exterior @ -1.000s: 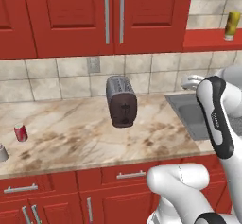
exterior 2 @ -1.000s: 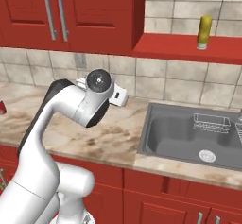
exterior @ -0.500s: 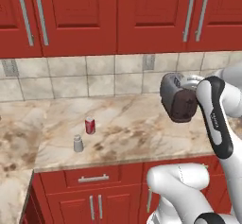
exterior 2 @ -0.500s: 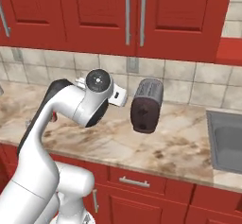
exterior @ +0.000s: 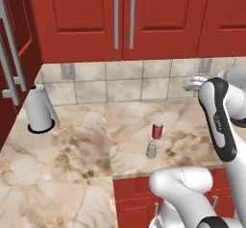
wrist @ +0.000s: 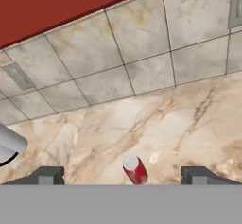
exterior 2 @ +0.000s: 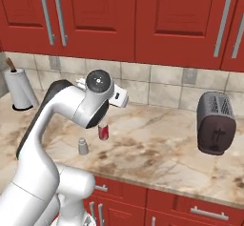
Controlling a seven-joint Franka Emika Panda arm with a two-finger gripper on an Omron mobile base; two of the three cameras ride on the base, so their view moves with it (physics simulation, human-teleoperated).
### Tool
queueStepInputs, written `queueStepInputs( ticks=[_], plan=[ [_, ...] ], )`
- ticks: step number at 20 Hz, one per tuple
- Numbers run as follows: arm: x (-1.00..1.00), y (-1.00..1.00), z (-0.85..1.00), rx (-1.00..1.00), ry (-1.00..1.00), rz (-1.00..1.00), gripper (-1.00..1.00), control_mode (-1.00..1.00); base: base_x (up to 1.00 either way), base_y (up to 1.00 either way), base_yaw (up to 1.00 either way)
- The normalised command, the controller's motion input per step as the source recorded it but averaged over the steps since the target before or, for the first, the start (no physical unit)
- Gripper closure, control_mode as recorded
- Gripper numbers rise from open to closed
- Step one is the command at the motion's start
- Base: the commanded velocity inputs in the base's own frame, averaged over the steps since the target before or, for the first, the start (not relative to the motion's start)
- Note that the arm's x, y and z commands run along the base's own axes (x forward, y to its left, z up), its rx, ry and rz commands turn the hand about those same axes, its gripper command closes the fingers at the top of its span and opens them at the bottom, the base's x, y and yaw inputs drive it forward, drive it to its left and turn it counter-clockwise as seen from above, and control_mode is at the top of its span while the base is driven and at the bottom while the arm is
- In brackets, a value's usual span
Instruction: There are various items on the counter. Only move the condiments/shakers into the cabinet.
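Grey shaker [exterior: 151, 149] stands upright, long axis vertical, near the bench's [exterior: 72, 174] front edge, just in front of the upright red soda can [exterior: 157, 130]. Bare marble lies open to both sides. Paper towel roll [exterior: 39, 107] stands far left; toaster [exterior 2: 215, 123] far right. Tool [wrist: 124, 176] hangs above, jaws wide, empty.

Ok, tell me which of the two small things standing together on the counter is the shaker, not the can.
The grey tapered shaker, standing nearer the counter's front edge. The red soda can just behind it is a straight red cylinder with a silver top.
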Motion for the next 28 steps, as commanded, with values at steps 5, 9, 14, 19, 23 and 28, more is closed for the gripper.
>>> queueStepInputs(
  ticks=[5, 9, 14, 19, 23, 28],
  plan=[
    [0.00, 0.00, 0.00, 0.00, 0.00, 0.00, -1.00, 1.00, 0.94, 0.74, -0.04],
    [0.00, 0.00, 0.00, 0.00, 0.00, 0.00, -1.00, 1.00, 0.94, 0.23, -0.17],
    [0.58, 0.51, -0.24, -0.06, 0.53, -0.05, -1.00, -1.00, 0.18, 0.07, -0.03],
    [0.58, 0.78, -0.50, -0.05, 0.62, 0.00, -1.00, -1.00, 0.00, 0.00, 0.00],
    [0.30, 0.54, -0.85, 0.00, 0.30, 0.00, -1.00, -1.00, 0.00, 0.00, 0.00],
    [0.04, 0.36, -0.92, 0.00, 0.09, 0.01, -1.00, -1.00, 0.00, 0.00, 0.00]
  ],
)
